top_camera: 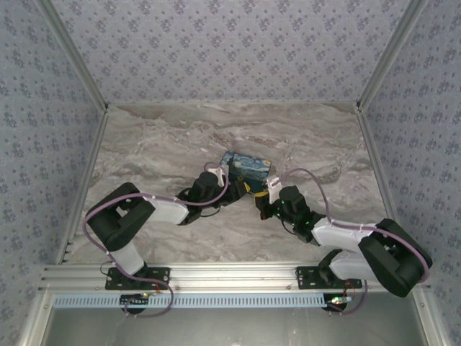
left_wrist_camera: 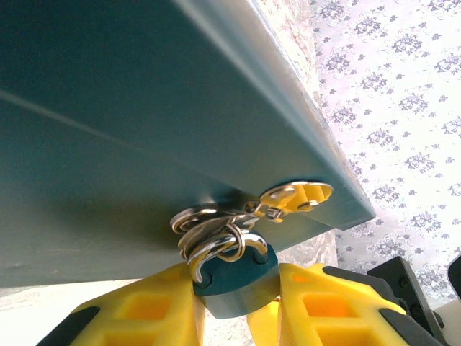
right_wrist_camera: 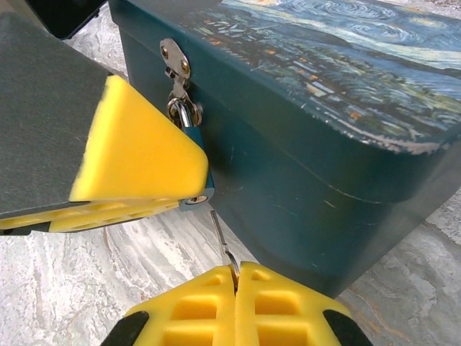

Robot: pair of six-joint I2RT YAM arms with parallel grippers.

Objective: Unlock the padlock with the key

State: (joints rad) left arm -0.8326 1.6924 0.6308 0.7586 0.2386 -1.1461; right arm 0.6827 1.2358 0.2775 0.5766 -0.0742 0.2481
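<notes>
The left gripper (left_wrist_camera: 241, 303) is clamped on the small teal-bodied padlock (left_wrist_camera: 230, 272), which hangs from the silver hasp (right_wrist_camera: 175, 58) of the Starry-Night-painted box (right_wrist_camera: 324, 108); the right gripper (right_wrist_camera: 235, 272) pinches the thin silver metal key (right_wrist_camera: 220, 234) (tip just beneath the padlock's base) above the marble worktop (right_wrist_camera: 108, 267).

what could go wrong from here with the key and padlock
The key is pinched only at its end in the right pincer, so it may pivot when pushed. Its tip is just short of the padlock and could miss the keyhole and scrape the box. The left pincer holds the padlock, which hangs on the hasp and might twist.
</notes>
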